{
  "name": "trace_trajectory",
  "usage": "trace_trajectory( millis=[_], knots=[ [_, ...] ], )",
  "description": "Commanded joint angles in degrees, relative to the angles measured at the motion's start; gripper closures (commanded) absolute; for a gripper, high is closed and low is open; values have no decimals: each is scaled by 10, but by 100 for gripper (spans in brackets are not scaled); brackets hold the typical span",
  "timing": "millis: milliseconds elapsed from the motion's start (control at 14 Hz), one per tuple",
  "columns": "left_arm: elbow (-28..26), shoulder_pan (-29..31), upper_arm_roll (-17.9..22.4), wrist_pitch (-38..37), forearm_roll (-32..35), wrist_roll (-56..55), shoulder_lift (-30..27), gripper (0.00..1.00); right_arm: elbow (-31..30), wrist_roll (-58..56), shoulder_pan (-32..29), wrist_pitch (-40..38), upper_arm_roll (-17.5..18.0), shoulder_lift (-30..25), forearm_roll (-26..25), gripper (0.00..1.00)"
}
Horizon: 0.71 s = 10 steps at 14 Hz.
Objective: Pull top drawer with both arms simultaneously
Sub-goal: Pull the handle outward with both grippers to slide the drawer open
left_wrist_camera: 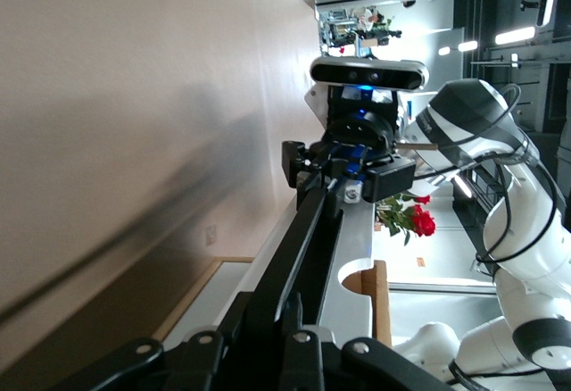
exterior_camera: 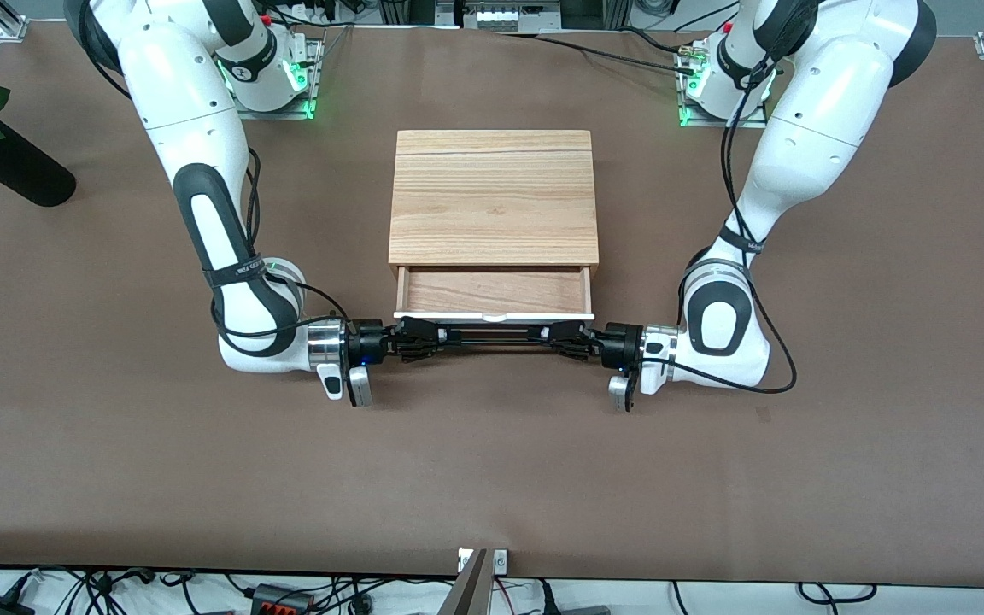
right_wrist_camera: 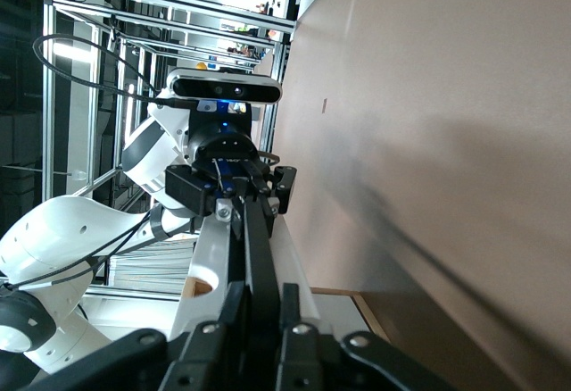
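The top drawer [exterior_camera: 492,292] stands partly out of the light-wood cabinet [exterior_camera: 492,196], its white front panel [exterior_camera: 492,317] toward the front camera. Its thin black bar handle [exterior_camera: 492,336] runs along the panel. My left gripper [exterior_camera: 556,336] is shut on the handle at the end toward the left arm. My right gripper [exterior_camera: 428,336] is shut on the other end. In the left wrist view the handle [left_wrist_camera: 308,239] runs out from my left gripper [left_wrist_camera: 272,306]. In the right wrist view the handle [right_wrist_camera: 257,239] runs out from my right gripper [right_wrist_camera: 264,297].
A black vase with a red rose [exterior_camera: 5,162] stands at the right arm's end of the table, near the bases. The brown table [exterior_camera: 492,470] stretches wide between the drawer and the front edge. A small metal fixture [exterior_camera: 477,576] sits at that edge.
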Motion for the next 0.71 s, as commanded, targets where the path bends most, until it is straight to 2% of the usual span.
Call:
trace_trajectory(
  millis=[0, 71, 143, 214, 286, 571, 643],
  knots=[
    [27, 2, 22, 25, -10, -3, 26, 87, -5, 15, -13, -25, 2, -11, -2, 44],
    [28, 2, 22, 26, -11, -4, 26, 82, -7, 17, -16, -25, 2, -13, -1, 16],
    [28, 2, 22, 26, -11, -5, 26, 63, -8, 21, -18, -25, 2, -12, -1, 0],
    [28, 2, 22, 26, -10, -4, 26, 37, -11, 23, -18, -23, 2, -14, -1, 0],
    [28, 2, 22, 28, -9, 6, 24, 0, -12, 24, -20, -25, 2, -16, -1, 0],
    [45, 4, 23, 30, -8, -2, 22, 0, -11, 48, -25, -27, 1, -29, -7, 0],
    [46, 6, 23, 30, -9, -3, 20, 0, -9, 70, -26, -27, -4, -35, -26, 0]
  ],
)
